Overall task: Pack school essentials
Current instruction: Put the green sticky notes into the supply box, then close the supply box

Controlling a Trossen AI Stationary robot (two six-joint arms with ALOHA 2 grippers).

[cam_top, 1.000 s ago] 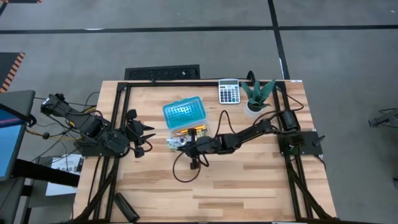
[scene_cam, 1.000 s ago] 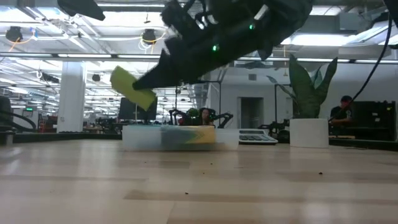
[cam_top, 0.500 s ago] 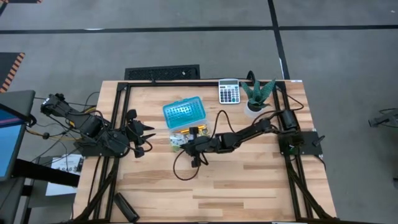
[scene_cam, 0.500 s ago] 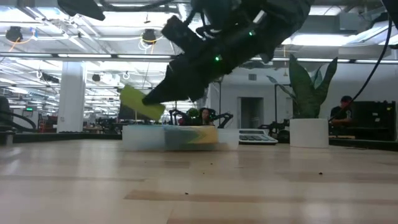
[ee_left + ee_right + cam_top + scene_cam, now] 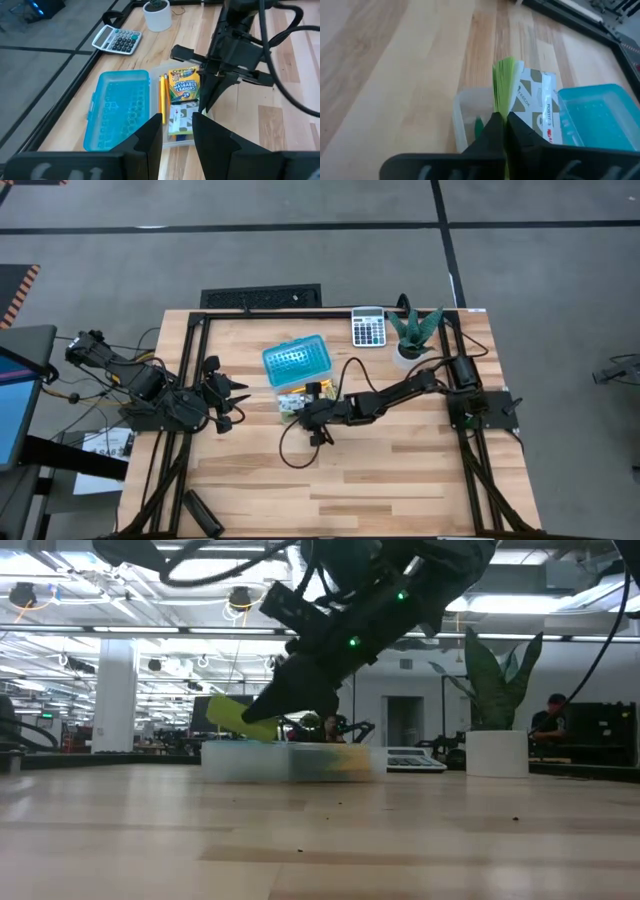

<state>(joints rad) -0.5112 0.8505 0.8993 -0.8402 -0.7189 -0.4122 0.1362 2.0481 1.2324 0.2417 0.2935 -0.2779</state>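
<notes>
right claw (image 5: 501, 131) is pinched tight on a thin yellow-green pad (image 5: 504, 85), held on edge just above the clear tray (image 5: 465, 117) near mid-bench. in the low view the pad (image 5: 240, 718) tilts over the tray's near end, whether touching it or not i can't tell. inside the tray: a crayon box (image 5: 184, 86), orange & yellow pencils (image 5: 163, 95), a white/green packet (image 5: 182, 120) (something green lies low in the tray too, can't tell what). teal lid (image 5: 296, 360) lies just beside the tray, toward the far edge. left claw (image 5: 177, 131) waits part open w/ nothing in it, by the bench (image 5: 400, 470) left side, aimed at the tray. calculator (image 5: 369, 327) & potted plant (image 5: 414, 332) sit at the far edge.
</notes>
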